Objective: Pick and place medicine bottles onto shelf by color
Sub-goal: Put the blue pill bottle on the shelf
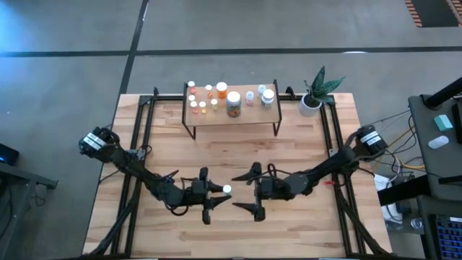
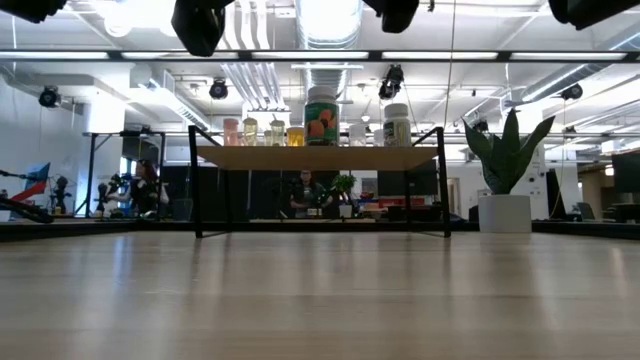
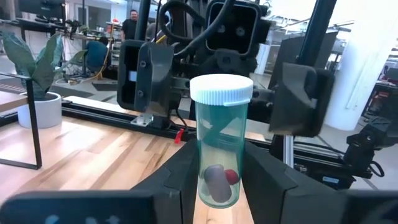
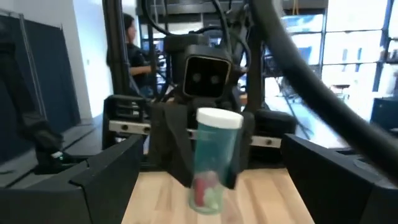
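Wood-plank table (image 1: 289, 155) — concrete floor (image 1: 72, 87) around

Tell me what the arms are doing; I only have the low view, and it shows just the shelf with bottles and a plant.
Observer: The left gripper is shut on a green bottle with a white cap.
Operator: And the right one?
Observer: The right gripper is open, facing the left one across that bottle.
Operator: Where on the table?
Observer: Near its front middle, well away from the shelf.
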Motion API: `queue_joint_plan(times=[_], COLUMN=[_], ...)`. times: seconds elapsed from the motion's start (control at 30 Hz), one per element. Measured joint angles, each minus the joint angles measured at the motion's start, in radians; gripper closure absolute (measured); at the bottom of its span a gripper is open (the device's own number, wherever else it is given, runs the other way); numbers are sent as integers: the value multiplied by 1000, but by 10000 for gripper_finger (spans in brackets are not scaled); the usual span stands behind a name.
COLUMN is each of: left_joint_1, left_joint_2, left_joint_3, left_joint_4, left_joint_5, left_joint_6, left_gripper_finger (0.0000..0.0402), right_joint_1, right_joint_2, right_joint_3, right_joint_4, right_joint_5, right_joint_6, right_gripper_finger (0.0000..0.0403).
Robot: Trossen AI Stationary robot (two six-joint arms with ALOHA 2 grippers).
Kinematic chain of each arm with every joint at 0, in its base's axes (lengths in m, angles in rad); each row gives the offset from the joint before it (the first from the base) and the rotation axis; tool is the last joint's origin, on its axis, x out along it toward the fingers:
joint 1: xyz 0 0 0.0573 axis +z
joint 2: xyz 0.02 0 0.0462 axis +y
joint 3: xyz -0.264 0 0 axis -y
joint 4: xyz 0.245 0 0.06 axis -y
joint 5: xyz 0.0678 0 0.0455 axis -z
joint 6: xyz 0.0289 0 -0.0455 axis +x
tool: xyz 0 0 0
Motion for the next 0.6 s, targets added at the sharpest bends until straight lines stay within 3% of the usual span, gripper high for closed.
queue_joint_plan(times=[0.6], left_joint_1=[0], left_joint_2=[2], left_joint_3=[-1], left_joint_4=[-8], left_joint_5=[2], left_joint_6=[-2], left_gripper_finger=[313], right_joint_1=[-69], right_joint_2=[1], right_joint_3=[154], right_joint_4=[-297], right_joint_5=[-10], right_joint_6=[112], right_gripper_finger=[33])
